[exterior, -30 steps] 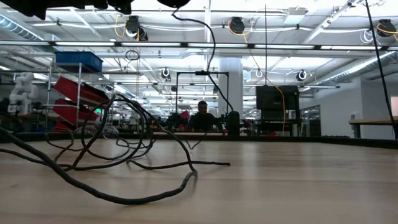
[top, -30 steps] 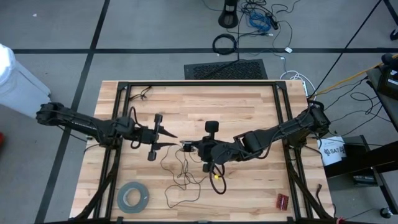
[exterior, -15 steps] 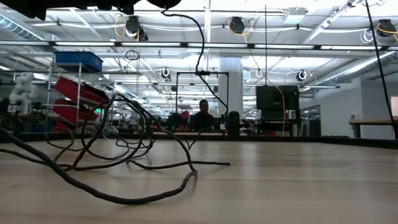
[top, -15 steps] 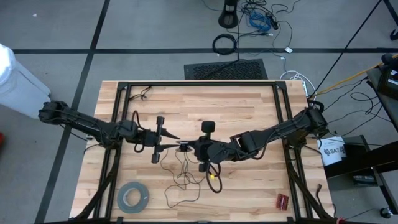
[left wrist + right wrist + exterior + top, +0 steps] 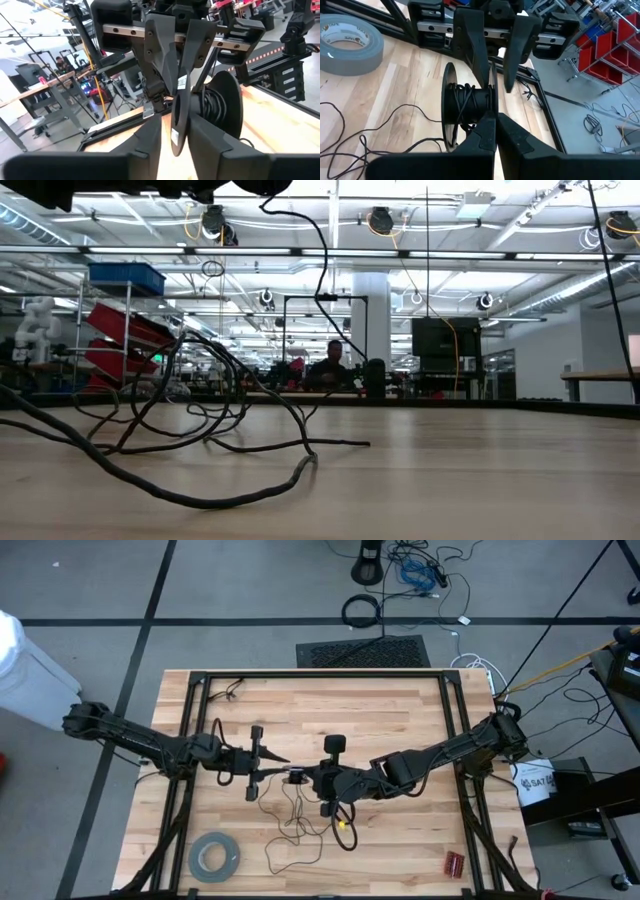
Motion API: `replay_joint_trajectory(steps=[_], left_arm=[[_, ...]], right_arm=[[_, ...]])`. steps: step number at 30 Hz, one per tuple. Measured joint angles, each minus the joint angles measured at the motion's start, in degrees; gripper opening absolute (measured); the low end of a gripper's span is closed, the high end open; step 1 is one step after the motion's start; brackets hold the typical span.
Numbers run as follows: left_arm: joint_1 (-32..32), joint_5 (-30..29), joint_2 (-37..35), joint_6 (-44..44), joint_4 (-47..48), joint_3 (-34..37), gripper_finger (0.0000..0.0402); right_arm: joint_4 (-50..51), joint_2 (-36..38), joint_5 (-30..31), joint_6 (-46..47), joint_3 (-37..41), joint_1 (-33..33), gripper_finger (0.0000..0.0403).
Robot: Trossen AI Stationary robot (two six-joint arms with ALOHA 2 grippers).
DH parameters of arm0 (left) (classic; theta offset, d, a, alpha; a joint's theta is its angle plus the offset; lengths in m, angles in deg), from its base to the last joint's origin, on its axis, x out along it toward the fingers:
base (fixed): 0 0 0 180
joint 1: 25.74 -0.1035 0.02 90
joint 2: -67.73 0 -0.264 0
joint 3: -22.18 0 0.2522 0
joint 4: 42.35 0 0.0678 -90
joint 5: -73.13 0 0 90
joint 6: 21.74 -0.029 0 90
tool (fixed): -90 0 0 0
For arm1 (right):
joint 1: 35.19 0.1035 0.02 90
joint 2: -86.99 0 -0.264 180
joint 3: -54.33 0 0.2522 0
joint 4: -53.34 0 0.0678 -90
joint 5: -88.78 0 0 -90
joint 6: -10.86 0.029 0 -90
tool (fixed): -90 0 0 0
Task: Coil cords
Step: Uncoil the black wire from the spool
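Wood-plank bench [image 5: 400, 705] (workshop behind). Tape roll [image 5: 214, 856] near front-left corner. Mid-bench, right hand [image 5: 300, 777] pinches spool [image 5: 467, 106]; left hand [image 5: 278, 768] spread around it.

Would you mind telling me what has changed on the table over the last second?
Both arms shifted only slightly in the first half second, carrying the spool between them. The left end effector narrowed its fingers around one of the spool's flanges. The right end effector stayed shut on the same flange. The loose wire and the tape roll lie as before.
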Motion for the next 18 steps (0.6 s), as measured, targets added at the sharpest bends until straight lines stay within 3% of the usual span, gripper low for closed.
replay_joint_trajectory(steps=[7, 18], left_arm=[[0.02, -0.52, 0.0, -0.09, 0.15, 0.0, 0.0011], [1.1, -2.49, -0.1, -1.6, 0.26, 0.0, 0.0004]], right_arm=[[0.04, 0.01, 0.33, 0.03, 0.0, 0.0, 0.0], [0.05, 0.01, 1.28, 0.06, 0.0, 0.5, 0.0016]])
